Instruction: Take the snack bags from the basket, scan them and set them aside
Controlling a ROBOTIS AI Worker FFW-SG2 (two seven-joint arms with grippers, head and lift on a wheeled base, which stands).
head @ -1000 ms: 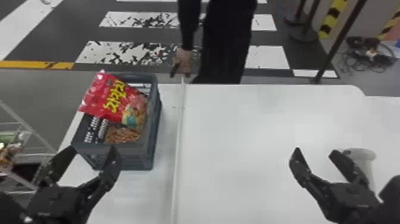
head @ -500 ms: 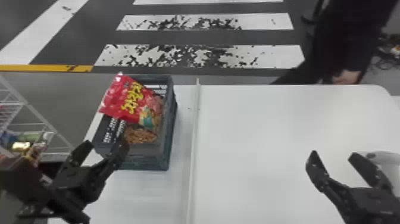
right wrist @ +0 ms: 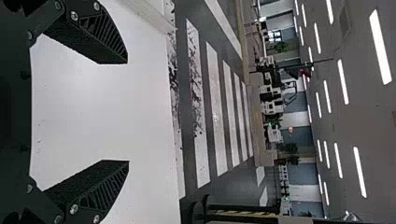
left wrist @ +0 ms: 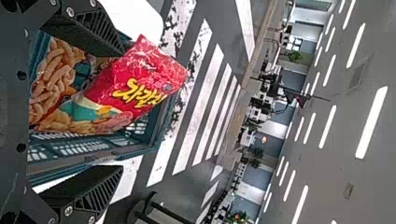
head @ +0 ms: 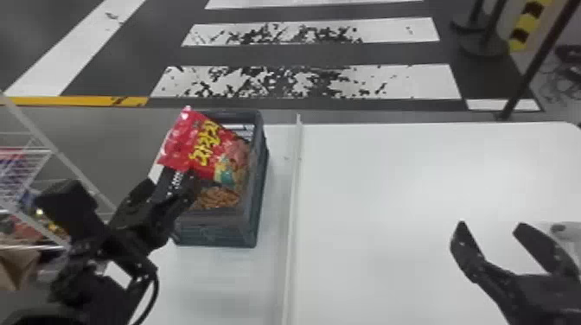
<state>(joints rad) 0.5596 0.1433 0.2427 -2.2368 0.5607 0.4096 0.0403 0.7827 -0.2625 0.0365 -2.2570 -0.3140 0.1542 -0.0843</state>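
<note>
White tabletop (head: 389, 194) carries our basket (head: 242, 229) at its far left corner; our left gripper (head: 170, 186) is at the basket's near side, fingers wide apart, nothing held, and our right gripper (head: 491, 225) is over the right side, also wide and empty. Red snack bag (head: 183, 144) leans tilted over the basket's left rim. We're at the pick step, pre-grasp: next, straddle the bag with the left fingers, close gently, lift clear for scanning.

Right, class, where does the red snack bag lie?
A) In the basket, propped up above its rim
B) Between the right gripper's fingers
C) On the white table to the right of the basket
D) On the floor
A: the red snack bag leans inside the basket, its top sticking out over the rim.
</note>
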